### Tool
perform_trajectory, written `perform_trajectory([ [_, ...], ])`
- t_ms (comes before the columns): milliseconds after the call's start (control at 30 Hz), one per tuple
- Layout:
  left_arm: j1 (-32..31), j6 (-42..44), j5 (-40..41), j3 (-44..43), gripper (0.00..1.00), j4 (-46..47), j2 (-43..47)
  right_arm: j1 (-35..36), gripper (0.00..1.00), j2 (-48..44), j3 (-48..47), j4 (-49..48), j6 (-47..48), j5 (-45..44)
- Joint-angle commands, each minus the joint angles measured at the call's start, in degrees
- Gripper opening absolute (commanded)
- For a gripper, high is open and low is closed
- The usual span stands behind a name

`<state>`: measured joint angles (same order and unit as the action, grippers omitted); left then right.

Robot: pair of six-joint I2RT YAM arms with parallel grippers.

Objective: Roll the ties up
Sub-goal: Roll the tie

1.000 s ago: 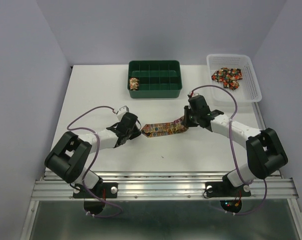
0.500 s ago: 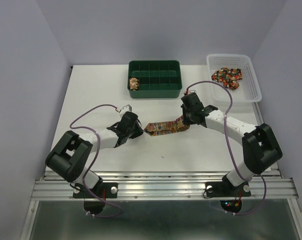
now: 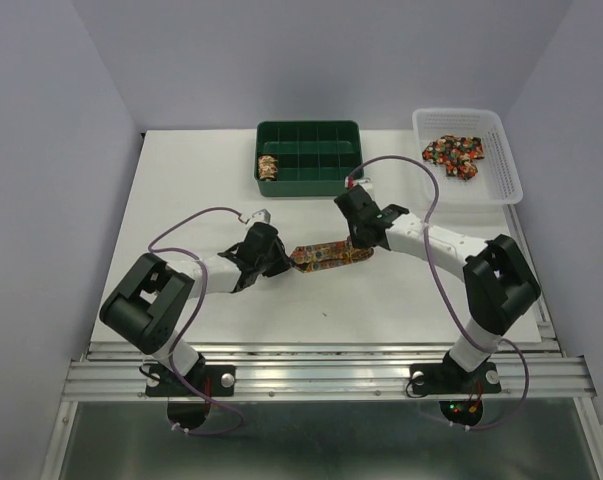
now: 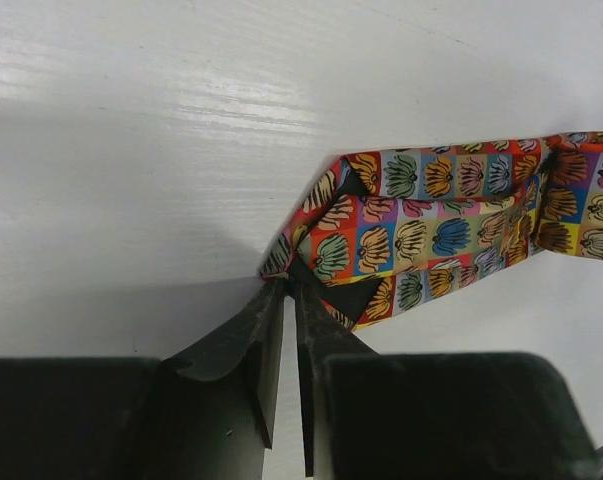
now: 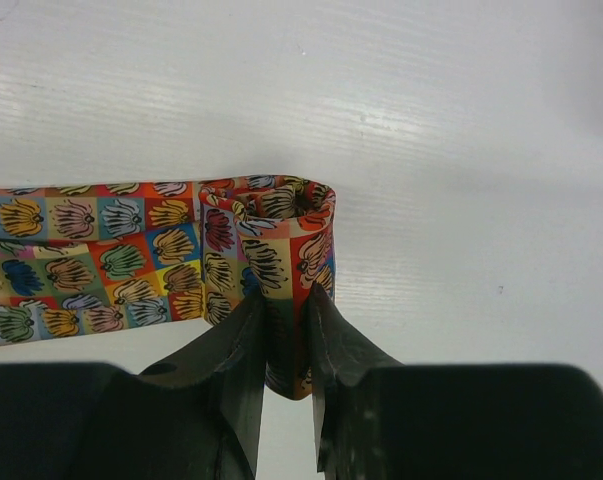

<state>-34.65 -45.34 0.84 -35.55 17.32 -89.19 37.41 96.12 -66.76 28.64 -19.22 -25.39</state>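
Fingers of my left gripper [image 4: 289, 283] stand narrow, the two tips pinching the pointed end of the tie [image 4: 421, 225]. Just beside one finger a bit of the dark lining shows where the point folds over. My right gripper [image 5: 286, 300] is nearly closed too, clamped on the other end, which is curled into a small roll [image 5: 279, 215] with its open coil facing away from my wrist.

From above, the tie [image 3: 326, 256] lies as a short flat strip on the white table [image 3: 211, 190], stretched between the left gripper [image 3: 281, 262] and the right gripper [image 3: 356, 240], near the middle and in front of the green tray [image 3: 309, 186]. Its print is a grid of little squares in red, orange, gold, blue and green, each holding a fan-like shape drawn in black. The strip narrows slightly from my left end toward my right, and it has a fold or seam partway along.

One rolled tie [image 3: 268, 167] sits in the tray's left front compartment. More ties [image 3: 453, 152] of a darker print lie heaped in the white basket [image 3: 506, 175] at the far right.
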Motion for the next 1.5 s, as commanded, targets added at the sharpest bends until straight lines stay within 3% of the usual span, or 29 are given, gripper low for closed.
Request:
perform_trajectory([
  [0, 0.11, 1.22, -0.40, -1.19, 0.22, 0.43, 0.77, 2.93, 0.10, 2.67, -5.92, 4.48, -0.11, -8.78],
  [800, 0.11, 1.48, 0.74, -1.01, 0.22, -2.03, 2.96, 13.22, 0.10, 17.00, -20.87, 19.87, -3.89, -28.22],
  [1100, -0.41, 2.19, -0.58, -1.01, 0.22, -0.45, 9.38, 13.13, 0.11, 12.96, -17.79, 13.02, -0.56, -23.30],
  [1467, -1.21, 2.71, -5.59, -5.05, 0.21, 3.68, -2.30, 13.13, 0.10, 11.02, -14.98, 9.59, 1.99, -20.32],
])
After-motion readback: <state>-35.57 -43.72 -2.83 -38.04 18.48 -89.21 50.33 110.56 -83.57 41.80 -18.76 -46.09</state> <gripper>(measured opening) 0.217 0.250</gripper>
